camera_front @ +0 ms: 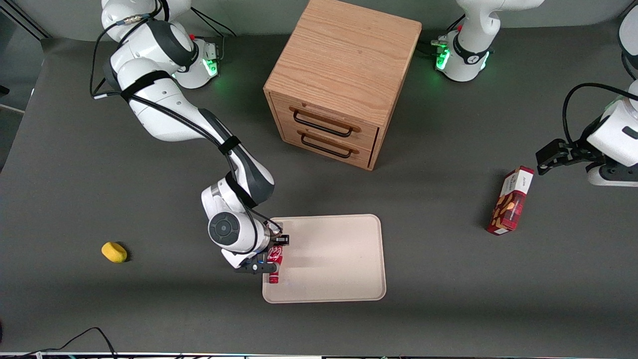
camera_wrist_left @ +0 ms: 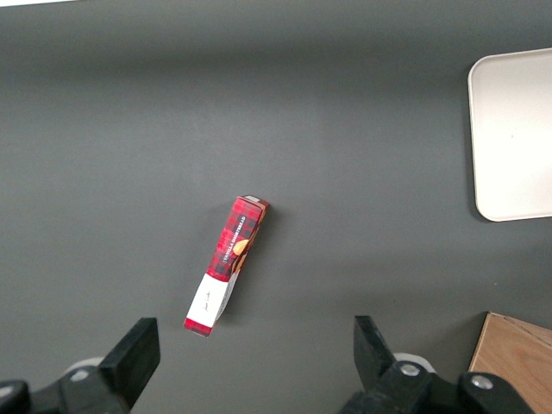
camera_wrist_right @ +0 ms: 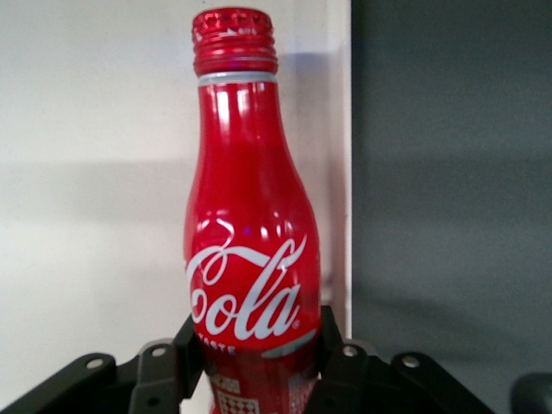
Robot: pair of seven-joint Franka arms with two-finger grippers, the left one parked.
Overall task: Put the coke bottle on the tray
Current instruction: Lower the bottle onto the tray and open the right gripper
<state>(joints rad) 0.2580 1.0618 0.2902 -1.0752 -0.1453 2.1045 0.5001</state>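
Bottle: lying over tray edge, ready to set down.
Claw: I'm clamped round its base.

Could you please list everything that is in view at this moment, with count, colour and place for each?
coke bottle: one, red with white script, lying over the tray's edge toward the working arm's end, held between the gripper's fingers.
tray: one, pale beige, on the table, nearer the front camera than the drawer cabinet.
drawer cabinet: one, light wood with two dark handles, on the table between the two arm bases.
snack box: one, red and white, lying on the table toward the parked arm's end.
yellow object: one, small, on the table toward the working arm's end.
table: one, dark grey.
gripper: two, black fingers on white arms, one at the tray's edge, shut on the bottle's lower body, the other on the parked arm.
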